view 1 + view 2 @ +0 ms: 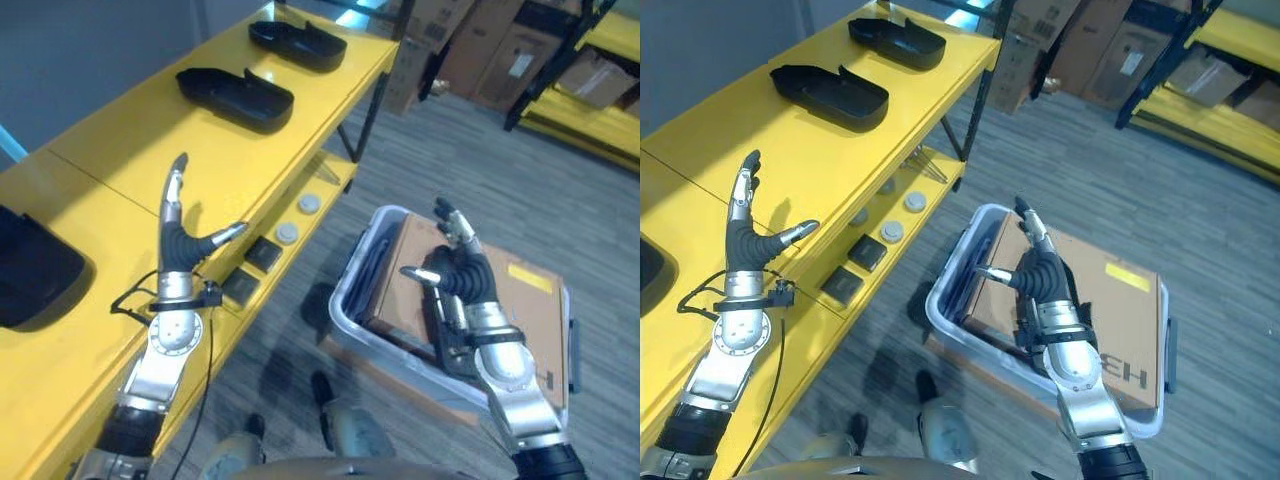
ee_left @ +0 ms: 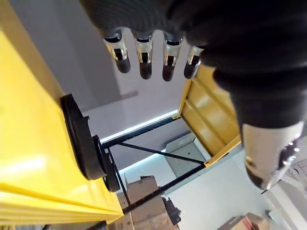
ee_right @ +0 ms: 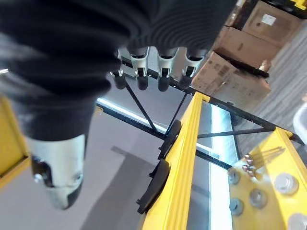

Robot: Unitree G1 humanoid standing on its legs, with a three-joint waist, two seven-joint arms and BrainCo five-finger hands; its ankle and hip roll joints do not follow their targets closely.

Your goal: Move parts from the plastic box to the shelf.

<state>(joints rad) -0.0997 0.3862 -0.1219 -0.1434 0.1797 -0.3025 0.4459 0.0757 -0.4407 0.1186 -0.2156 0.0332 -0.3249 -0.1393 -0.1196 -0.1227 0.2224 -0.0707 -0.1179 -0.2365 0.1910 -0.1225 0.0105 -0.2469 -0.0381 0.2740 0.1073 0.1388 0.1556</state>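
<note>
Above the yellow shelf (image 1: 120,150), the left hand (image 1: 180,240) was raised with its fingers straight and the thumb spread to the side, and it held nothing. Farther along the top of this shelf from the hand, two black moulded parts (image 1: 236,97) lay one behind the other, and the near edge of the shelf carried one more black part (image 1: 30,265) close to the robot. On the lower level of the shelf, below the left hand, there were two small dark square pieces (image 1: 264,256) and, just past them, several round grey discs (image 1: 288,233).

Off the shelf, on the floor side, the right hand (image 1: 1040,270) stood over the clear plastic box (image 1: 950,305), also with straight fingers and thumb apart, holding nothing. The box rested on brown cardboard on the grey floor (image 1: 480,190) near the shelf's lower level. Inside it, a brown cardboard carton (image 1: 1110,300) took most of the space, and dark parts (image 1: 975,262) stood on edge between the carton and the box wall nearest the shelf. Well beyond the end of the shelf, cardboard boxes (image 1: 510,60) were stacked.
</note>
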